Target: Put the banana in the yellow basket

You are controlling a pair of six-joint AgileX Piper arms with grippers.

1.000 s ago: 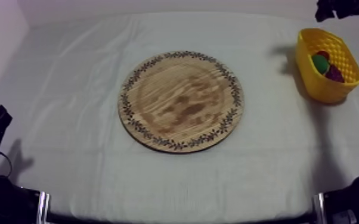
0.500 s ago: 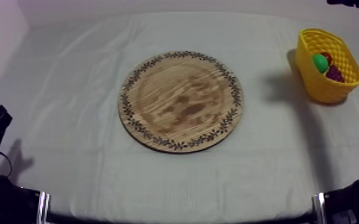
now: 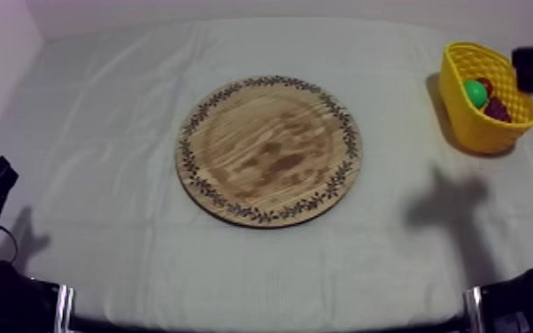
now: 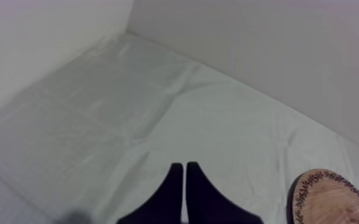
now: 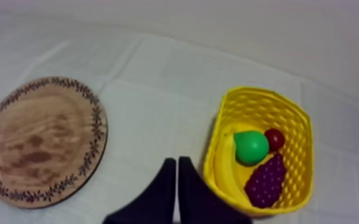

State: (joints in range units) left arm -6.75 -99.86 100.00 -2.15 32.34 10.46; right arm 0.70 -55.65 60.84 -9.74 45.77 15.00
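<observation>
Right wrist view looks into the yellow basket (image 5: 265,95): the banana (image 5: 222,164) lies along its wall beside the pear (image 5: 251,147), small red fruit (image 5: 274,139) and grapes (image 5: 265,180). The right gripper (image 5: 177,173) has its fingers pressed together, empty. Left wrist view has the left gripper (image 4: 185,176) likewise closed on nothing, near the wooden board (image 4: 337,199).

Lab-like test rig; cloth-draped table (image 3: 102,115); plain walls (image 4: 247,47).
</observation>
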